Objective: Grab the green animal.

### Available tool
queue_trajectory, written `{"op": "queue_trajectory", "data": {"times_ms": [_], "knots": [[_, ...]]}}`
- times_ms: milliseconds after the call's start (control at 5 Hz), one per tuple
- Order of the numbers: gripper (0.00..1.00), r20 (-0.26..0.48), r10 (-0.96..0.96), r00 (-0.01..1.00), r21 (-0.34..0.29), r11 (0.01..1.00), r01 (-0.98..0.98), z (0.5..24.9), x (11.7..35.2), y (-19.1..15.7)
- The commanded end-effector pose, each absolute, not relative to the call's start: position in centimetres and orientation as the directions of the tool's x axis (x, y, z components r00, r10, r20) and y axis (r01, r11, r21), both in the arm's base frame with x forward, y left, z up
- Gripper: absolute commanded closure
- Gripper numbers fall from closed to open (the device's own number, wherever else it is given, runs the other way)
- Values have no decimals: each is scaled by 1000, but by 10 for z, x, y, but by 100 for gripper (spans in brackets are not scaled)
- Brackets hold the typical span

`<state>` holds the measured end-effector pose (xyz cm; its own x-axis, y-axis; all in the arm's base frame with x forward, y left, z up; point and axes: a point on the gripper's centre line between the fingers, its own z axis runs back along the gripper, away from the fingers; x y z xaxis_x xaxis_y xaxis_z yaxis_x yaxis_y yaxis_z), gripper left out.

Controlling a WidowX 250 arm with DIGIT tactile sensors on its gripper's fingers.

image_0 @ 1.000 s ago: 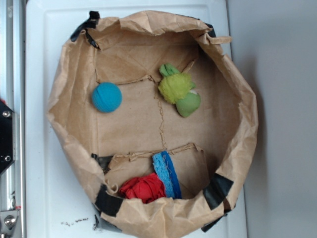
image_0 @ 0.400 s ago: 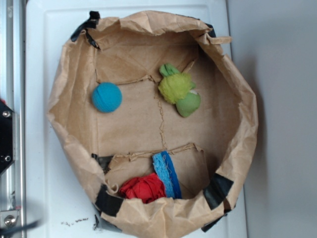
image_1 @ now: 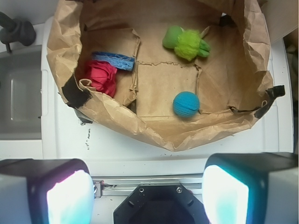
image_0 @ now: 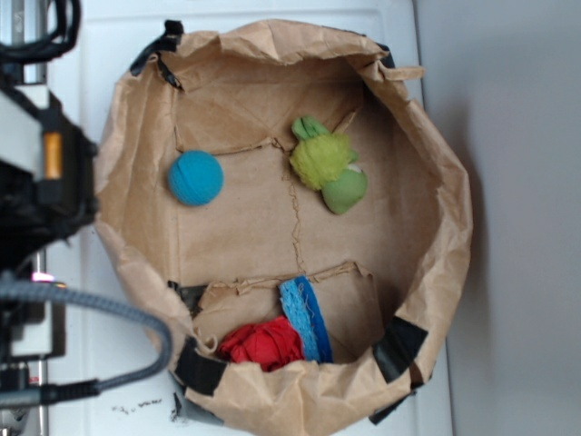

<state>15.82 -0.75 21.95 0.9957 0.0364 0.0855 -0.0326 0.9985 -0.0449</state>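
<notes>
The green animal [image_0: 327, 165] lies inside the brown paper bag [image_0: 427, 272], toward its upper right in the exterior view. It has a shaggy yellow-green body, a smooth light-green end and a small green nub. In the wrist view the green animal [image_1: 187, 42] is far ahead, at the bag's far side. My gripper [image_1: 148, 191] is open, its two fingers wide apart with nothing between them. It hangs over the white surface and metal rail outside the bag's near rim. In the exterior view my arm [image_0: 41, 173] sits at the left edge, beside the bag.
A teal-blue ball [image_0: 195, 178] rests in the bag left of the animal, seen nearer my gripper as the ball [image_1: 186, 103]. A red cloth [image_0: 261, 343] and a blue lace strip [image_0: 306, 320] lie by the bag's lower wall. The crumpled bag rim [image_1: 154, 135] stands between gripper and toys.
My arm and its grey cable have come into the exterior view at the left edge. The toys and the bag have not moved.
</notes>
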Motion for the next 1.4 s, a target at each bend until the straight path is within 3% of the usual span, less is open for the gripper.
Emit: {"op": "queue_trajectory", "data": {"times_ms": [0, 200, 400, 1000, 1200], "knots": [[0, 190, -75, 979, -80, 993, 92, 218, 198, 5], [0, 220, -125, 968, -102, 983, 150, 213, 228, 23], [0, 247, -192, 950, -115, 967, 226, 209, 238, 29], [0, 269, -359, 894, -24, 925, 379, 169, 231, 43], [0, 243, -431, 869, 29, 899, 438, 146, 255, 45]]}}
